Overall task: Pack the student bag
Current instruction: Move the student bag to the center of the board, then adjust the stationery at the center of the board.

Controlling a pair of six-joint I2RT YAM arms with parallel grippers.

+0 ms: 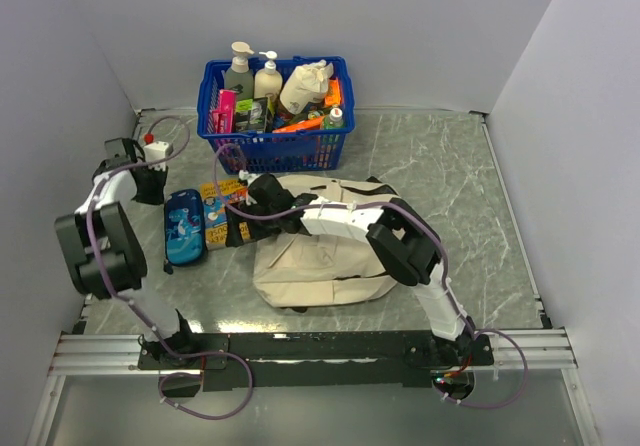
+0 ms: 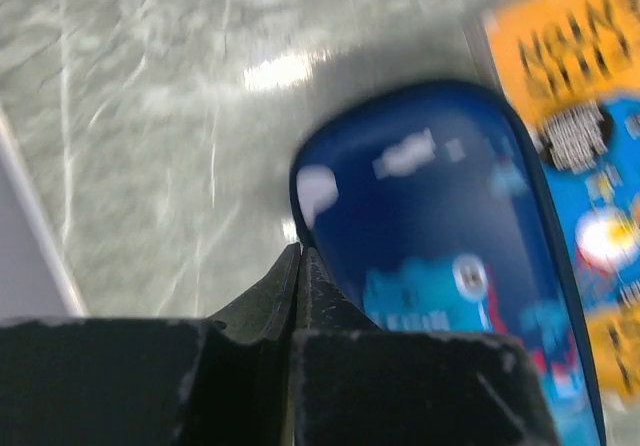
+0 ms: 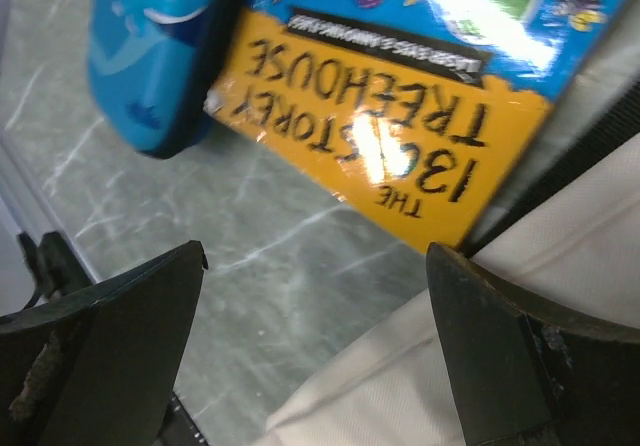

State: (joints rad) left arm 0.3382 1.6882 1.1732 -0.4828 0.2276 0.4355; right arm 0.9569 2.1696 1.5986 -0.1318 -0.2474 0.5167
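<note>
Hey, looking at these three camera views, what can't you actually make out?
Top view: the right arm lies across the student bag, hiding whether its zipper is open.
Top view: the right pincer covers much of the book.
Left wrist view: blur makes the pencil case print unreadable.
Top view: labels in the blue basket are too small.

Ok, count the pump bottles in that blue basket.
2. Both stand along the back of the blue basket: a grey-green pump bottle towards the back left, and a cream pump bottle just to its right. The basket is crowded, so more may be hidden lower down.
</note>
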